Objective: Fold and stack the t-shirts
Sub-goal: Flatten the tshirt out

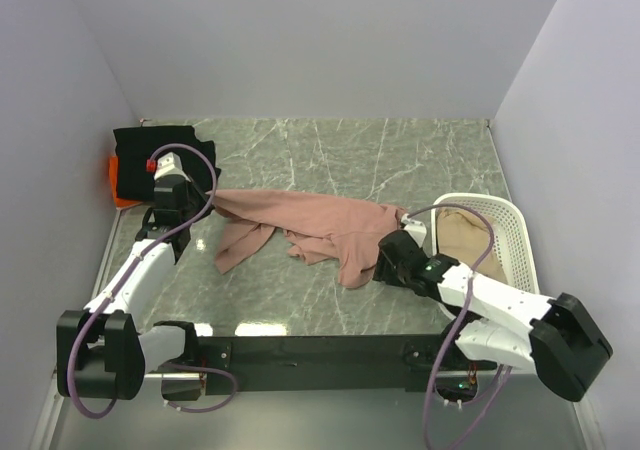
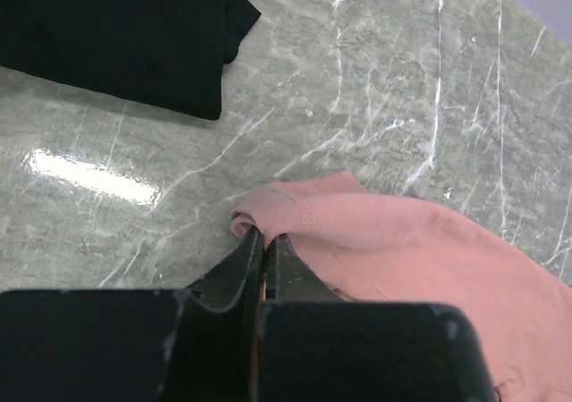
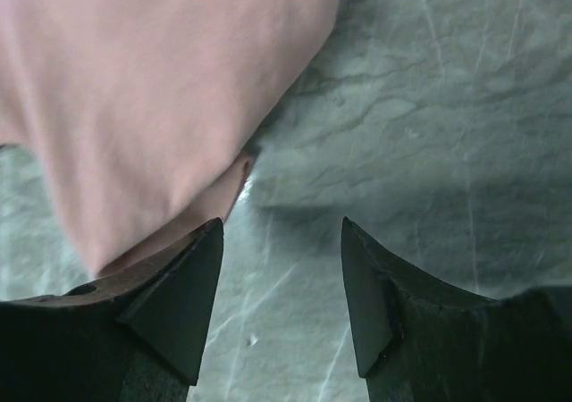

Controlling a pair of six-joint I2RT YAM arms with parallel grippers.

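Note:
The dusty-pink t-shirt [image 1: 310, 228] lies crumpled and stretched across the middle of the table. My left gripper [image 2: 265, 234] is shut on its ribbed edge [image 2: 295, 210] at the shirt's left end; in the top view it is at the left [image 1: 200, 202]. My right gripper [image 3: 281, 228] is open, just off the shirt's lower right edge [image 3: 161, 107], with nothing between the fingers; it sits at the right in the top view [image 1: 385, 260]. The folded black t-shirt [image 1: 160, 150] lies at the back left on top of the orange one [image 1: 118, 185]; the black one also shows in the left wrist view [image 2: 125, 36].
A white mesh laundry basket [image 1: 510, 235] stands at the right edge with beige cloth [image 1: 468, 238] inside, close behind my right arm. Walls close in the table on the left, back and right.

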